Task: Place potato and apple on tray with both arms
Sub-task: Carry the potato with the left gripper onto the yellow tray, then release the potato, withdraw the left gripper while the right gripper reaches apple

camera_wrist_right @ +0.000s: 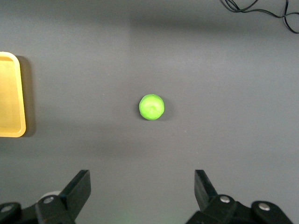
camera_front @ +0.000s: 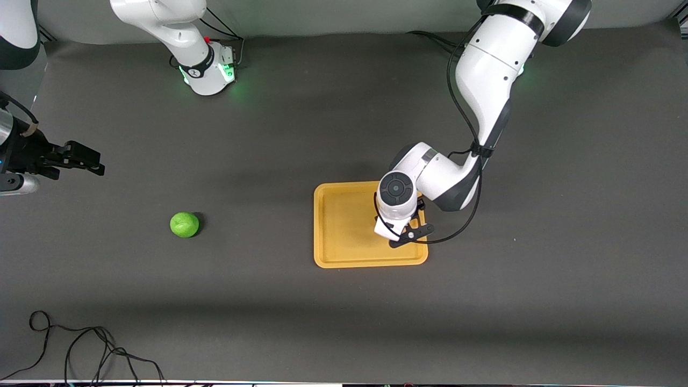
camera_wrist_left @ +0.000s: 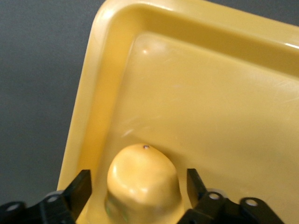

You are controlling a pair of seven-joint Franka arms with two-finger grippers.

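The orange-yellow tray (camera_front: 344, 226) lies on the dark table toward the left arm's end. My left gripper (camera_front: 402, 236) is low over the tray's side toward the left arm's end. In the left wrist view the yellow-tan potato (camera_wrist_left: 142, 179) rests on the tray (camera_wrist_left: 210, 93) close to its rim, between the open fingers of my left gripper (camera_wrist_left: 138, 179), with a gap on each side. The potato is hidden under the wrist in the front view. The green apple (camera_front: 184, 224) sits on the table toward the right arm's end. My right gripper (camera_front: 80, 157) is open and empty in the air, with the apple (camera_wrist_right: 151, 107) ahead of it.
A black cable (camera_front: 80, 349) loops on the table near the front camera's edge at the right arm's end. The right wrist view shows the tray's edge (camera_wrist_right: 9, 93) and the cable (camera_wrist_right: 261, 9).
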